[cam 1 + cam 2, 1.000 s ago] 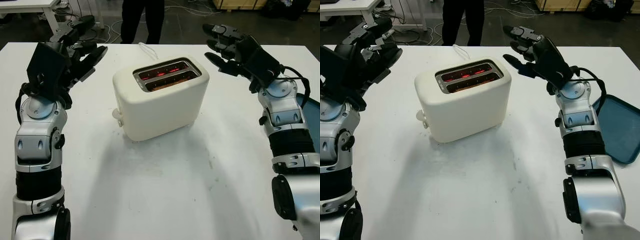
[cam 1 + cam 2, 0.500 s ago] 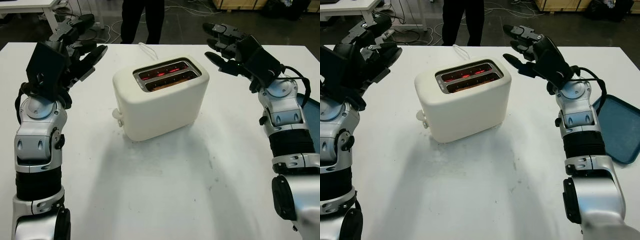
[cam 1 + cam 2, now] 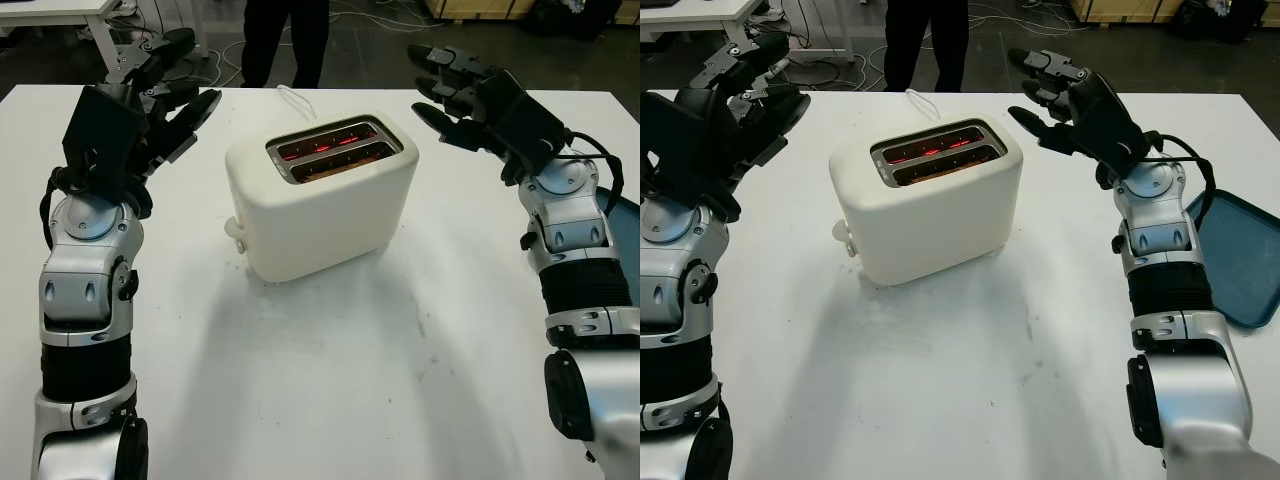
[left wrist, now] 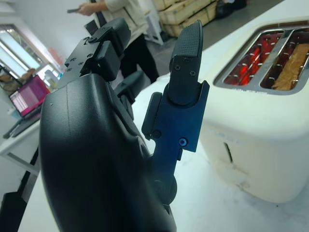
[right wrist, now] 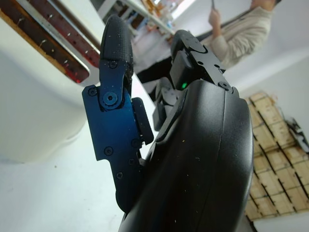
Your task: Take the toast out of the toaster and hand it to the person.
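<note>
1. Compared with a moment ago, the left hand point(image 3: 150, 90) has shifted slightly right toward the toaster point(image 3: 320, 195); the right hand point(image 3: 470, 95) barely moves.
2. Both hands hover open, fingers spread, holding nothing, either side of the toaster.
3. Toast point(image 4: 289, 67) sits down inside a glowing slot.
4. A person point(image 3: 285, 35) stands beyond the white worktop's point(image 3: 330, 390) far edge.
5. A blue tray point(image 3: 1240, 255) lies at far right.

The toaster point(image 3: 322, 195) is a cream-white, rounded two-slot box standing upright near the middle of the tabletop point(image 3: 330, 380), turned at a slant. Both slots on top glow red inside. A small white knob sticks out low on its near-left end, and a white cord leaves the far side. The toast point(image 4: 291, 65), a tan slice, sits down in one slot, barely below the rim.
</note>
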Available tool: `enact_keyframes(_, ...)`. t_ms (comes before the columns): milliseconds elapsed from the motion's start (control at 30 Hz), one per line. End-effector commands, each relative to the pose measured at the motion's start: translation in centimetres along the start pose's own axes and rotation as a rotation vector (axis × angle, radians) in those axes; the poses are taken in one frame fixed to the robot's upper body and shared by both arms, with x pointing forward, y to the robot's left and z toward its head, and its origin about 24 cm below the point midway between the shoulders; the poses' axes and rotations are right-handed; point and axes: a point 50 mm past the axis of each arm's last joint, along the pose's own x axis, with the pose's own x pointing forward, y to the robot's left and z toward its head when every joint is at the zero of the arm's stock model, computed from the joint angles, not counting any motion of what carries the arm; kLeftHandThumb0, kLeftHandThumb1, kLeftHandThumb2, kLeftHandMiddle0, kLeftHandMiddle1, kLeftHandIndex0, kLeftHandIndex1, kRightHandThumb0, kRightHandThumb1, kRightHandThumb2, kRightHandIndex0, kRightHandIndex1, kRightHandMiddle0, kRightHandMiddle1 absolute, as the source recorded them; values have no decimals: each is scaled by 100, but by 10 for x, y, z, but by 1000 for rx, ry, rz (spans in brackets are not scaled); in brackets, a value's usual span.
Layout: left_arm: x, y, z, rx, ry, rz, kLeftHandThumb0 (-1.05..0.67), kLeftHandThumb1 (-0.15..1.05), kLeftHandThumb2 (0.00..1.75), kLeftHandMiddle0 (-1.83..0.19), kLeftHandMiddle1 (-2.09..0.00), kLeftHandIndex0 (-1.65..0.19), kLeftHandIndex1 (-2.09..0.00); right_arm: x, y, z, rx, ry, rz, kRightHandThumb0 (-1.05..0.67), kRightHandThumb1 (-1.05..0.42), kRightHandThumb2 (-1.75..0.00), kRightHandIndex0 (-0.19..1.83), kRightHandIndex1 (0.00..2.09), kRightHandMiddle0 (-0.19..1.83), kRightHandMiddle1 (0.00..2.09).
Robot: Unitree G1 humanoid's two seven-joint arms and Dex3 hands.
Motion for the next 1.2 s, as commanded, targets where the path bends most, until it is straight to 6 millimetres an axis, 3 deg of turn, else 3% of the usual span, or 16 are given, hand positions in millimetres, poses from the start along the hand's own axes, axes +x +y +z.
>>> enact_keyframes(0,0,-1,0,25,-14,-6,-50,92,9,-2,-99,-28,-42,-3,-3,-3,6,15,-6,-58,-92,-40,33,2,32,0)
enact_keyframes(1167,4,1,2,15,-22,-31,-53,91,9,0,-105,-17,-59,-3,-4,3,-19,29,-1,-58,-92,-40,30,0,32,0)
